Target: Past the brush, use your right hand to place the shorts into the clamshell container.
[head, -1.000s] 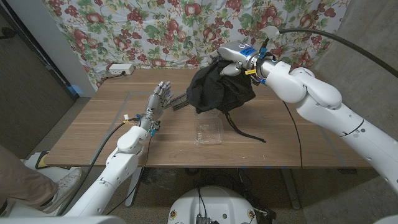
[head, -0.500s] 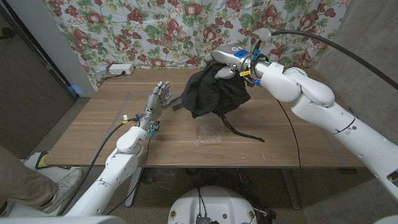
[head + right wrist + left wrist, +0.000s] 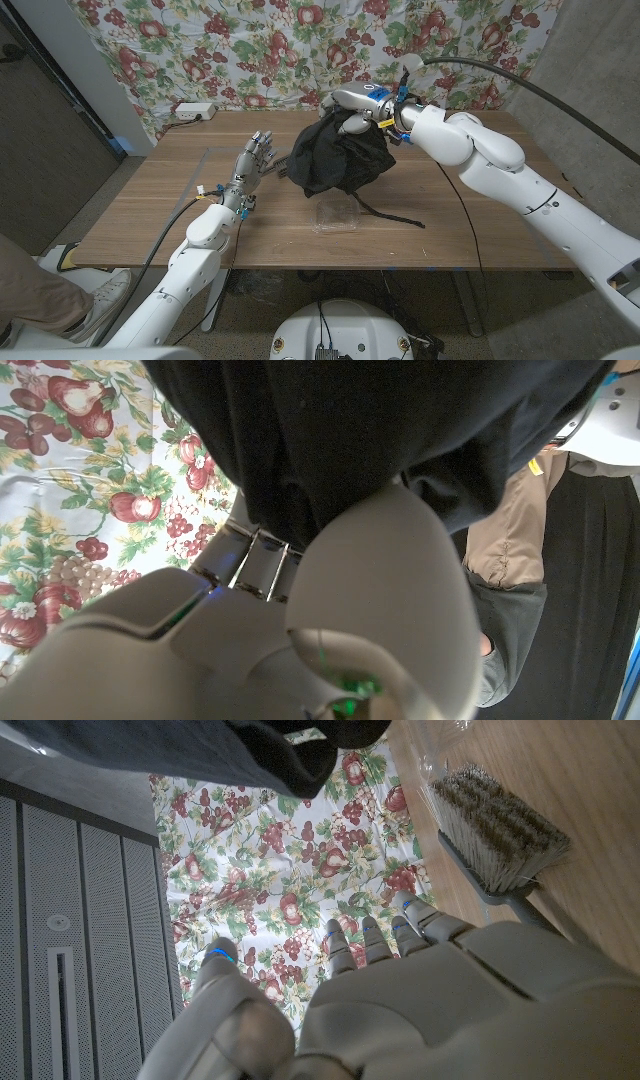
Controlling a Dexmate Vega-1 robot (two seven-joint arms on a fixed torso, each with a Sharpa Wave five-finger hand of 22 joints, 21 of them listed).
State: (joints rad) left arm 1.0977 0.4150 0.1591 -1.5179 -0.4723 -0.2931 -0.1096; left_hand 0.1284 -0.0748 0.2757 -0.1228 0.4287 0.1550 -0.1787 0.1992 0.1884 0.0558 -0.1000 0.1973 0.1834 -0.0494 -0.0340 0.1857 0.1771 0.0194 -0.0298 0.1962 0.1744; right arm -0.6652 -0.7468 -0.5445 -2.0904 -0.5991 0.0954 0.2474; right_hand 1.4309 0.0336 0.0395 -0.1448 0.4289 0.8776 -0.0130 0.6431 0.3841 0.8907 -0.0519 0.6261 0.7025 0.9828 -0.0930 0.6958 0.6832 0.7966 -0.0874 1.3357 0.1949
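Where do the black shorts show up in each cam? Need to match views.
Head view: shorts hang from the right robot hand at picture centre, above the clamshell container.
Left wrist view: dark cloth along the top edge, near the brush.
Right wrist view: black cloth across the upper part, over that robot hand's fingers.
Shared landmark: the floral curtain, seen in all three.

Black shorts (image 3: 337, 156) hang bunched, covering the right hand's (image 3: 358, 108) fingertips and the far part of the clear container (image 3: 337, 213). Brush (image 3: 497, 832) mostly hidden behind the shorts in head view; its handle end lies behind the left hand (image 3: 420, 1010) in left wrist view.
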